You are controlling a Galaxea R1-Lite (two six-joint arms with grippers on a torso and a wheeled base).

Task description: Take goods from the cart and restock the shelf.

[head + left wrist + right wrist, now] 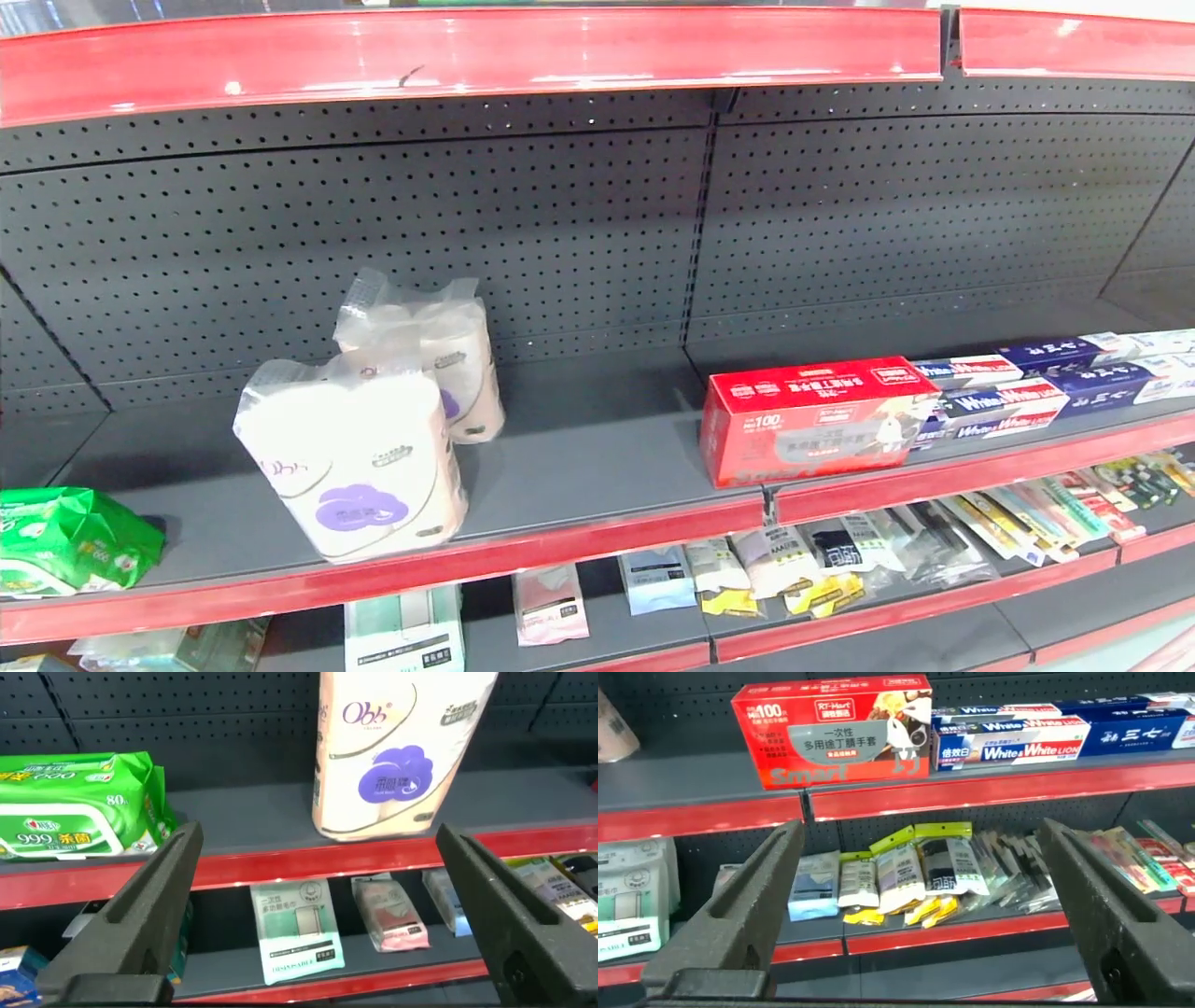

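Shelf with two toilet-roll packs and one red box

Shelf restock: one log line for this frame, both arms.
left gripper open, empty, facing toilet paper pack | right gripper open, empty, facing red box | shelf partly stocked

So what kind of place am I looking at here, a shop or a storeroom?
Most likely a supermarket or convenience-store aisle. The shelf has red front strips and a perforated back panel, and it carries packaged goods facing out: toilet-roll packs, a red box, toothpaste boxes.
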